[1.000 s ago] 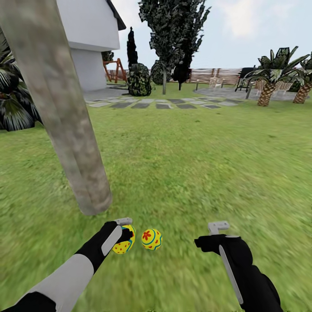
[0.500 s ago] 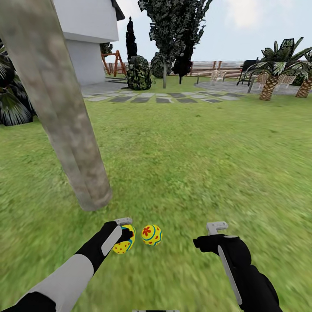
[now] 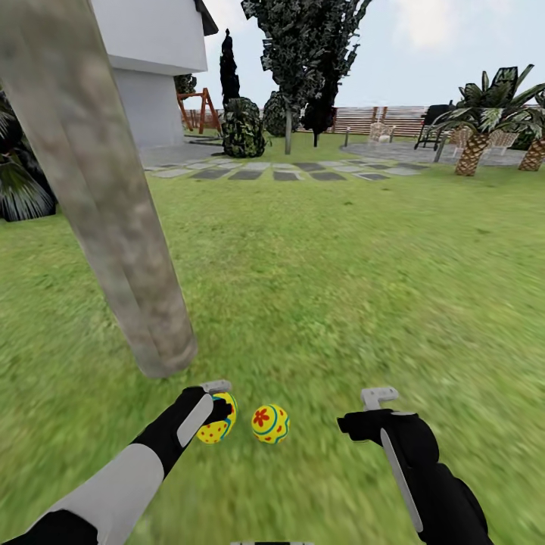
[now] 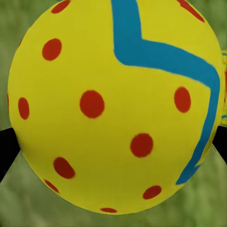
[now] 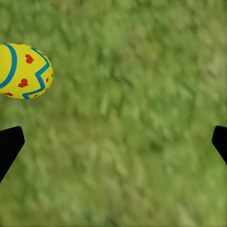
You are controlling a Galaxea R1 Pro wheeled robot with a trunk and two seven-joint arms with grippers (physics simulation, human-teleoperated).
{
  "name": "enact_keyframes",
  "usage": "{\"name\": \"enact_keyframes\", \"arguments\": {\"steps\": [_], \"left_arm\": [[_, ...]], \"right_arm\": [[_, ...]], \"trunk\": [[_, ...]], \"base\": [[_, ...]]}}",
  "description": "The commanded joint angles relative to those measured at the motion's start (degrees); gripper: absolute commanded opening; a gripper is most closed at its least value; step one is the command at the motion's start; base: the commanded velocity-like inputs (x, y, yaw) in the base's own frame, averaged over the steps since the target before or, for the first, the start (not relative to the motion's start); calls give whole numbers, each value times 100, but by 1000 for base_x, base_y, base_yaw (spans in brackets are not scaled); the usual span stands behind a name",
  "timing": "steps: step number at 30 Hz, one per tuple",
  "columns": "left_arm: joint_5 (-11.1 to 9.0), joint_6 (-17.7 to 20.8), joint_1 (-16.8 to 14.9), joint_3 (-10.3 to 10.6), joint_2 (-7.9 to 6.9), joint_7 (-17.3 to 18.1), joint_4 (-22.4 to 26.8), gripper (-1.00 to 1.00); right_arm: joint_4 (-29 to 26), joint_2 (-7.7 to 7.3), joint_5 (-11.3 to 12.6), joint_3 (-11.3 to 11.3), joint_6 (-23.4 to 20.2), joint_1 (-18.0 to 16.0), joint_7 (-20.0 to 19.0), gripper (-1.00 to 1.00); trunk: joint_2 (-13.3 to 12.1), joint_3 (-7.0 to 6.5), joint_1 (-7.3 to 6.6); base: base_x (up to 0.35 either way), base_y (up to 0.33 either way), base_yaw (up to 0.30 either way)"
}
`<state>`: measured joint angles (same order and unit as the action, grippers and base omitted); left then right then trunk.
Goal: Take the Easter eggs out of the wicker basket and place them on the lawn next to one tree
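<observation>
Beside the tree (image 3: 113, 219), one egg (image 3: 270, 423) lies still on the lawn (image 3: 363, 288). Left tool (image 3: 216, 409) stays clamped on another egg (image 3: 217, 426); right tool (image 3: 378, 405) hangs wide, empty.

Both arms reach forward and low from the robot's trunk, forearms angled inward. The left arm, grey over the forearm and black at the wrist, ends in the left gripper (image 3: 217, 412), whose jaws are clamped on an Easter egg (image 3: 217, 424); in the left wrist view the egg sits between the dark fingertips (image 4: 7, 149). The right arm is black with a pale strip along the wrist. The right gripper (image 3: 381, 395) holds nothing, its fingertips (image 5: 9, 142) spread wide apart.
</observation>
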<state>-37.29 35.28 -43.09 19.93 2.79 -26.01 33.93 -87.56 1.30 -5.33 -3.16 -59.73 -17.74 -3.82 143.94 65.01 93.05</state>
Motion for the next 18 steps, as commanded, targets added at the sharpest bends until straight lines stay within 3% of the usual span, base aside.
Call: {"name": "enact_keyframes", "arguments": {"steps": [1,6,18], "left_arm": [[-59,8,-4,29,-5,-53,8,-100],[-59,10,-6,29,-4,-52,8,-100],[-59,1,2,29,-4,-53,11,-100]], "right_arm": [[-6,1,-56,0,-27,-4,-40,100],[-6,1,-56,0,-27,-5,-40,100],[-6,1,-56,0,-27,-5,-40,100]], "trunk": [[2,5,2],[2,5,2],[2,5,2]], "base": [[281,81,0],[161,26,0],[10,1,0]]}}
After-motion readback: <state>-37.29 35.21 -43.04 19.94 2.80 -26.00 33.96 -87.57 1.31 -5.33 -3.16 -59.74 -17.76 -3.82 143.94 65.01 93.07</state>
